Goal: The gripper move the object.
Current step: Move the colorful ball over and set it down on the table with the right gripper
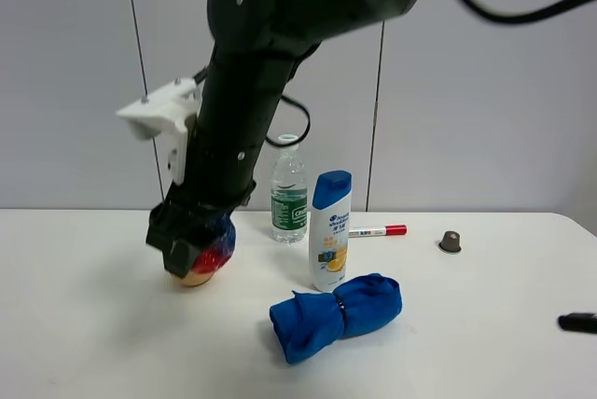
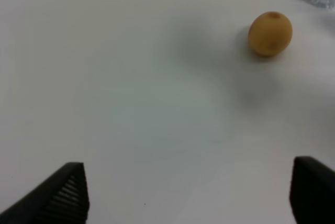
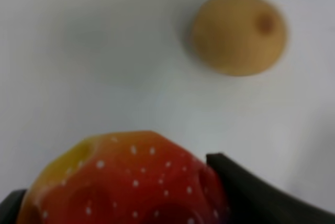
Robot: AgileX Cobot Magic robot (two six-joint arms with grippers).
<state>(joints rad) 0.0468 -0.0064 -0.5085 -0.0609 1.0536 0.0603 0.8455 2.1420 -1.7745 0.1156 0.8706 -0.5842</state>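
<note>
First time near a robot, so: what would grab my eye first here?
A big dark arm reaches down on the scene's left, its end effector clamped on a glittery mottled ball. A tan ball lies close by. Further right, a shampoo bottle stands behind a rolled blue cloth.

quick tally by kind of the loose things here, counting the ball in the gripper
balls: 2 (mottled ball, tan ball)
bottles: 2 (water bottle, shampoo bottle)
marker: 1
blue cloth: 1
small brown cap: 1
total: 7
</note>
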